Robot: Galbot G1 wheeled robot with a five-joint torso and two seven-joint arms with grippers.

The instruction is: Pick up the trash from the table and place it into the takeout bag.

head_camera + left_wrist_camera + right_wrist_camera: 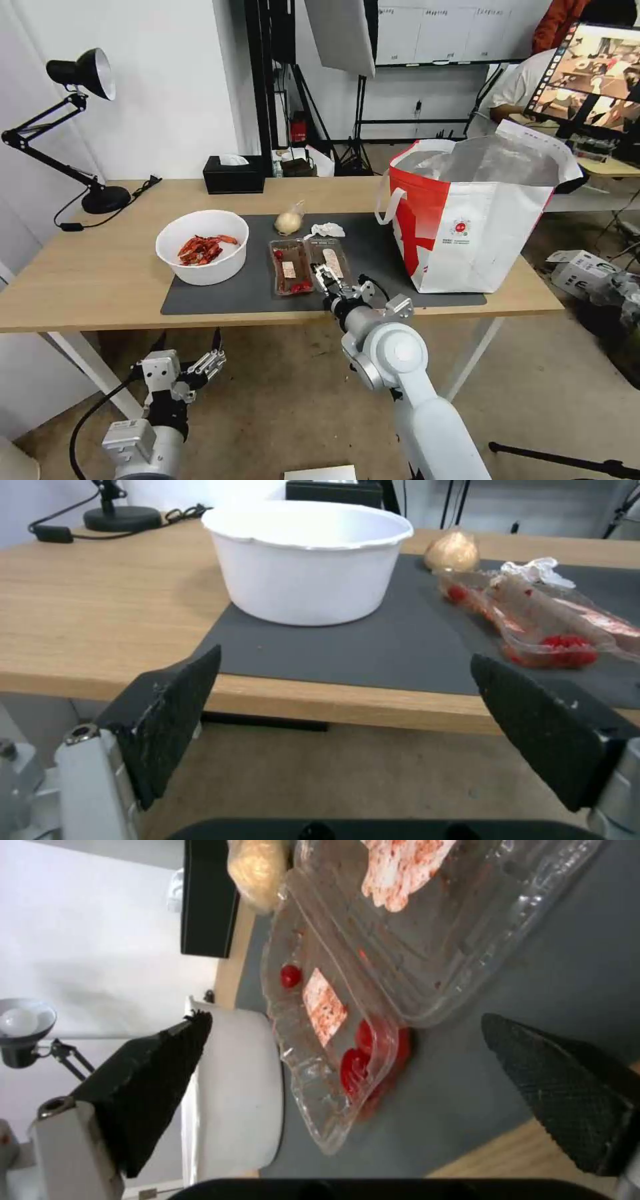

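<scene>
Right gripper [328, 275], jaws spread and holding nothing, hovers at the near end of the trays [308, 265] on the mat [220, 297], apparently not touching them, with bowl [202, 246] to their left, bag [477, 213] to their right, while left gripper [203, 365] is held open in front of the table's near edge, above table-top height.

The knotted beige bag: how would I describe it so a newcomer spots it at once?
Start at the dark grey mat on the table. At the mat's far edge, between the white bowl and the crumpled tissue, sits the small knotted beige bag. It alone is rounded and yellowish.
</scene>
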